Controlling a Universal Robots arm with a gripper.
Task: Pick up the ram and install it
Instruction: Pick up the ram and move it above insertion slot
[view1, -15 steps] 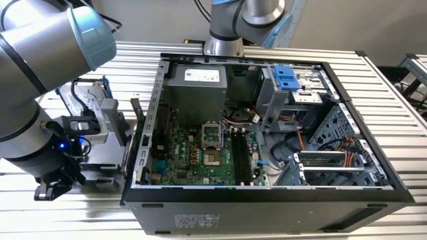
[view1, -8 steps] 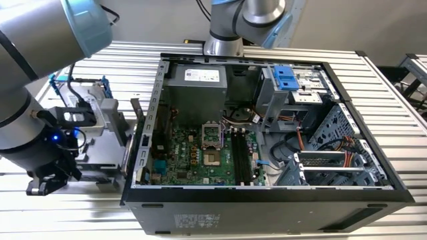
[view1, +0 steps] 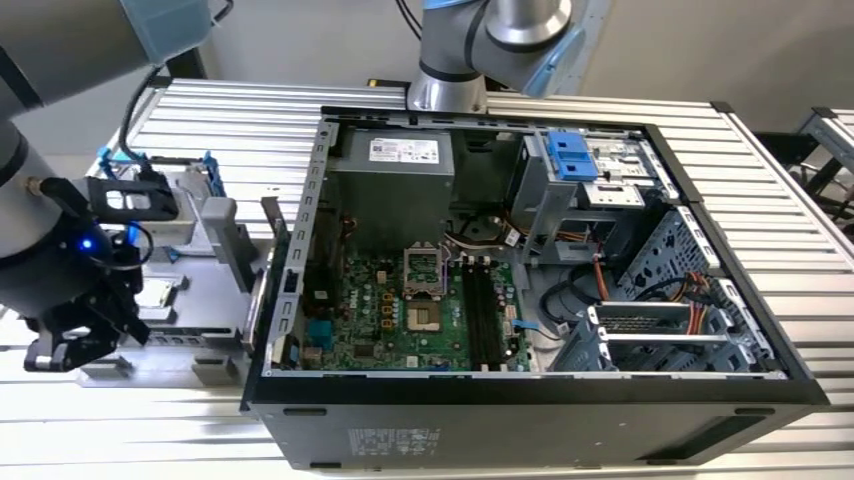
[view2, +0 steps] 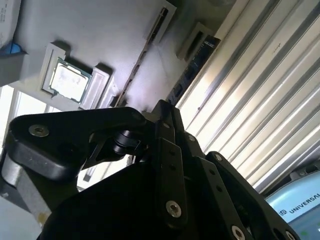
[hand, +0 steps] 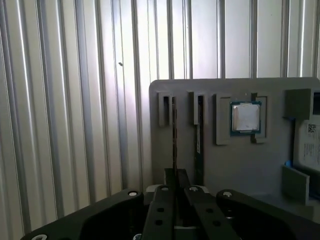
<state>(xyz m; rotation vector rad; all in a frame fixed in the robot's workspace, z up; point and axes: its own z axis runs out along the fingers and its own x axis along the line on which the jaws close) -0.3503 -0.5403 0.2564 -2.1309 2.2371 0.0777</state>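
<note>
One ram stick stands on edge in slots of a grey holder plate (hand: 260, 165). The ram (hand: 174, 135) farther from the processor is in my gripper (hand: 176, 175), lifted out of its slot; in the second wrist view this ram (view2: 195, 62) shows its dark face with chips. The other stick (hand: 199, 135) sits one slot closer to the processor. My gripper (view2: 162, 107) is shut and seems to hover above the plate with the lifted stick. In the exterior view my gripper (view1: 60, 350) hangs at the holder's left end, well away from the motherboard's black slots (view1: 478, 310).
A processor chip (hand: 245, 117) lies in a recess beside the ram slots. The open computer case (view1: 534, 385) takes up the middle, with the motherboard (view1: 387, 320), power supply (view1: 400, 170) and drive cages (view1: 667, 320) inside. A second arm's base (view1: 447, 90) stands behind the case.
</note>
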